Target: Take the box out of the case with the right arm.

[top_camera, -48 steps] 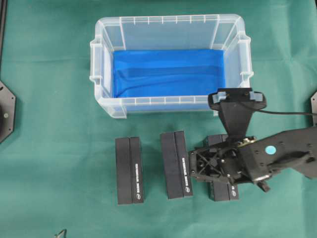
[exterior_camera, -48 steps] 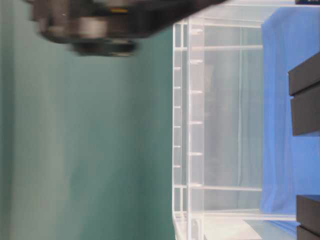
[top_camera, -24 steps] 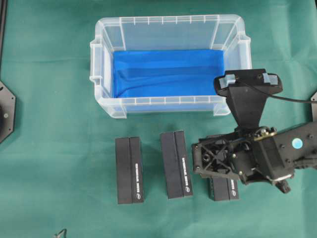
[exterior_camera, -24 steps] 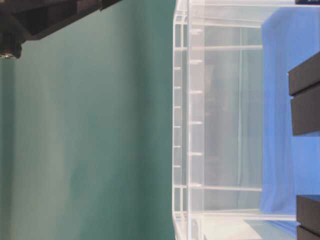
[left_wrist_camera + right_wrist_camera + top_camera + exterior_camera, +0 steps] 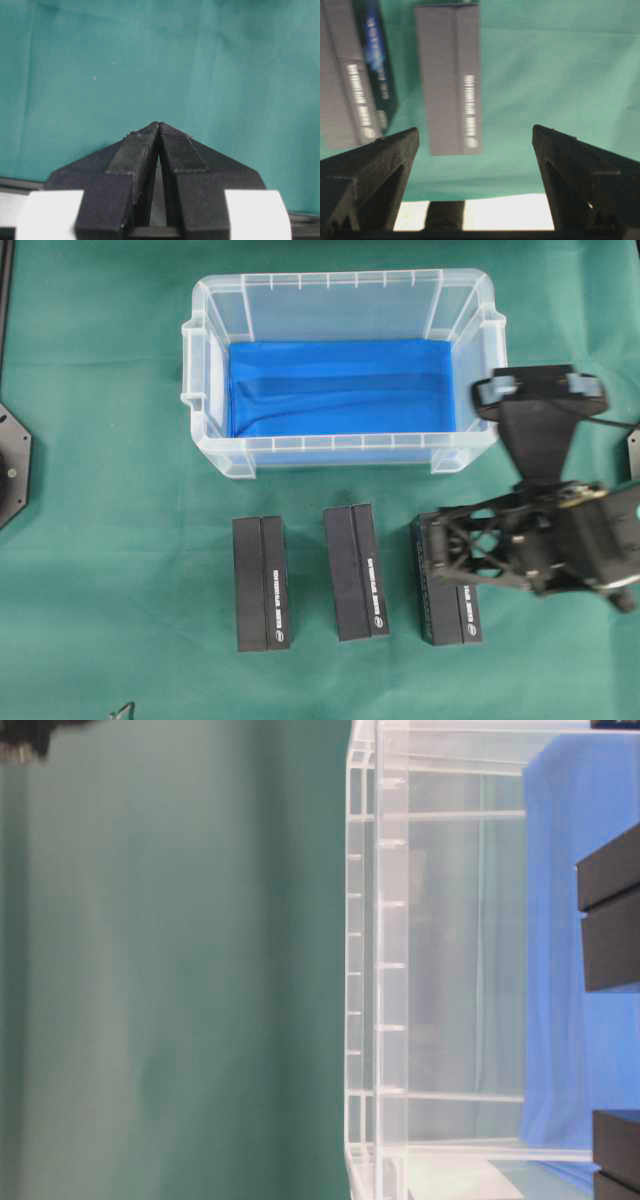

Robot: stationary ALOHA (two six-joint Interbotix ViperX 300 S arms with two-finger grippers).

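The clear case (image 5: 203, 390) stands at the back of the green cloth, and only its blue sheet (image 5: 340, 385) lies inside. Three black boxes lie in a row in front of it: left (image 5: 260, 583), middle (image 5: 355, 572) and right (image 5: 447, 602). My right gripper (image 5: 436, 550) hangs over the right box's far end, open and holding nothing. In the right wrist view the right gripper (image 5: 475, 129) has its fingers wide apart, with two boxes (image 5: 450, 75) on the cloth ahead. My left gripper (image 5: 159, 123) is shut on nothing above bare cloth.
Black arm bases sit at the left edge (image 5: 10, 465) and the right edge (image 5: 633, 448). A small dark tip (image 5: 122, 710) shows at the bottom edge. The table-level view shows the case wall (image 5: 385, 970) sideways, with black boxes (image 5: 610, 910) at its right.
My right arm has drawn back to the right, uncovering most of the right box. Its gripper stayed open. It has almost left the table-level view.
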